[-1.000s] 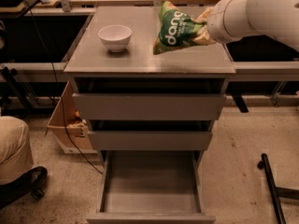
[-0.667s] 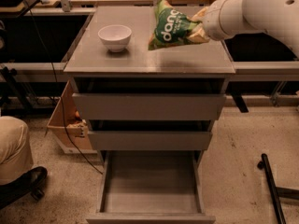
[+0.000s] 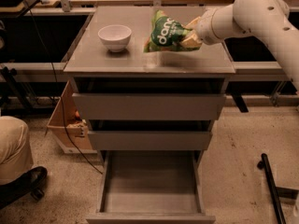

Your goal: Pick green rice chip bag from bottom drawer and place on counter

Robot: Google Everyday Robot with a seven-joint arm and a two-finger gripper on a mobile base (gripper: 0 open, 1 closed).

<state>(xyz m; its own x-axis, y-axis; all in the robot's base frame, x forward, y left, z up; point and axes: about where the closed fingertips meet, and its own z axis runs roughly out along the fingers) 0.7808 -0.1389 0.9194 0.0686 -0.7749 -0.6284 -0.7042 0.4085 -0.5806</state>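
The green rice chip bag (image 3: 164,33), crinkled with white "dang" lettering, hangs tilted just above the middle of the grey counter (image 3: 117,62). My gripper (image 3: 190,35) is opening on the bag's right end and reaches in from the right on the white arm. The bottom drawer (image 3: 150,184) is pulled fully open below and holds nothing that shows.
A white bowl (image 3: 115,37) stands on the counter's left half, a little left of the bag. The two upper drawers (image 3: 149,106) stick out slightly. A cardboard box (image 3: 67,125) and a cable lie left of the cabinet. A person's knee and shoe are at the lower left.
The arm has carried the bag a little to the left and lower over the counter, closer to the bowl. The drawers have not moved.
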